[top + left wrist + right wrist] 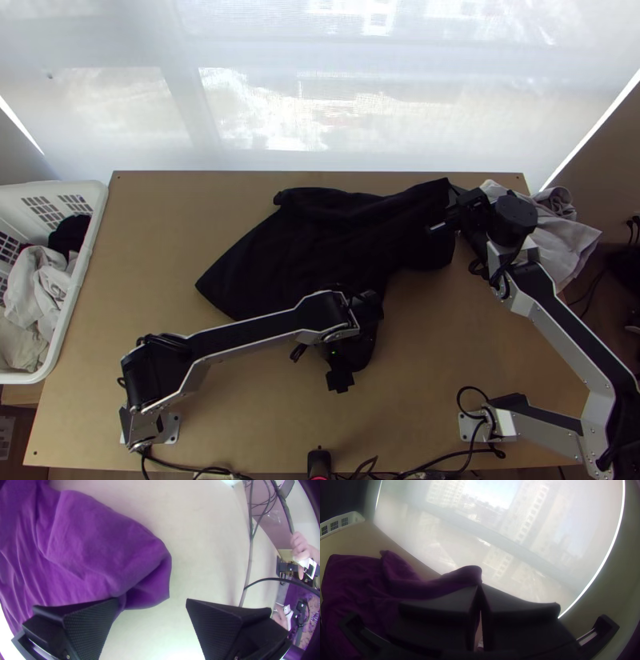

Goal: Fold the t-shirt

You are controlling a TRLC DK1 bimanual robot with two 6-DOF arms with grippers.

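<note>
Pulling with my right gripper alone is what I'd worry about most: the dark t-shirt has no second grip, so it could skid over the wooden worktop and bunch tighter instead of opening out. Closing my left gripper from here might pinch a single crumpled layer, or nothing, because the nearest fold is loose and rolled over on itself. I'd want it set more squarely over that fold first. Close by the far right corner, a heap of pale cloth sits just beside my right arm, and a careless swing could snag it.

As for the grips, the right one is brought together on an end of the shirt near the far edge, towards that same corner. The left one has its fingers apart, with the rumpled fold beside one of them and partly across the space ahead of the tips; I can't tell whether they touch. Between the two, the shirt lies unevenly spread, creased and unfolded, from the middle of the worktop up towards its far edge, one point angling out to the left.
</note>
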